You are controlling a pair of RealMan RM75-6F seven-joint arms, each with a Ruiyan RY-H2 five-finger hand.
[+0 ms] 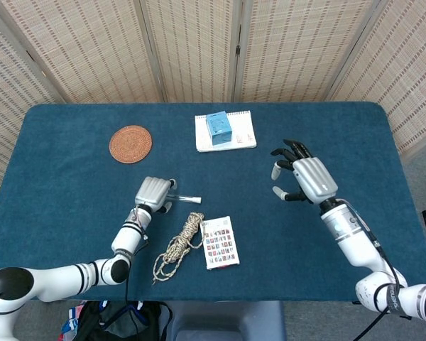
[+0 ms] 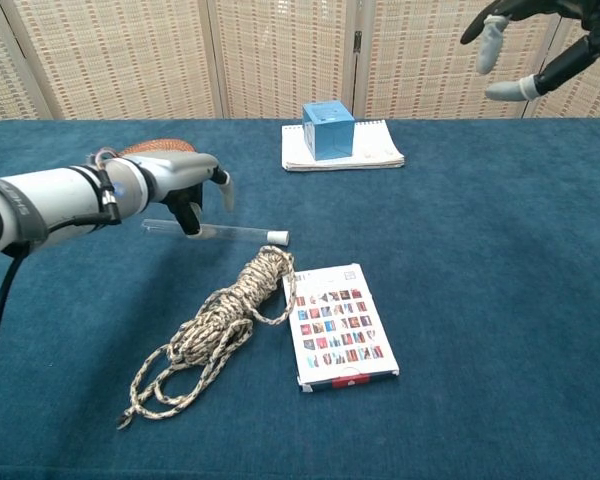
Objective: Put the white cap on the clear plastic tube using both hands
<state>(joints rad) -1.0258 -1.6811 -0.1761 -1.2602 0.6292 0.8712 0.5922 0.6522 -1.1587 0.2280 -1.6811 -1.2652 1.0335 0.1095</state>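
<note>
The clear plastic tube [image 2: 220, 231] lies flat on the blue table [image 2: 480, 280], with the white cap [image 2: 277, 237] on its right end. In the head view the tube [image 1: 182, 198] and the cap [image 1: 197, 199] stick out to the right of my left hand [image 1: 153, 192]. My left hand [image 2: 180, 182] hovers just over the tube's left part, its fingers spread and lifted off it. My right hand [image 1: 307, 177] is raised well to the right, open and empty; in the chest view my right hand [image 2: 580, 20] shows at the top right corner.
A coiled rope [image 2: 220, 325] and a pack of picture cards [image 2: 342, 325] lie just in front of the tube. A blue box [image 1: 218, 126] sits on a notepad [image 1: 241, 135] at the back. A round woven coaster [image 1: 130, 143] is at the back left.
</note>
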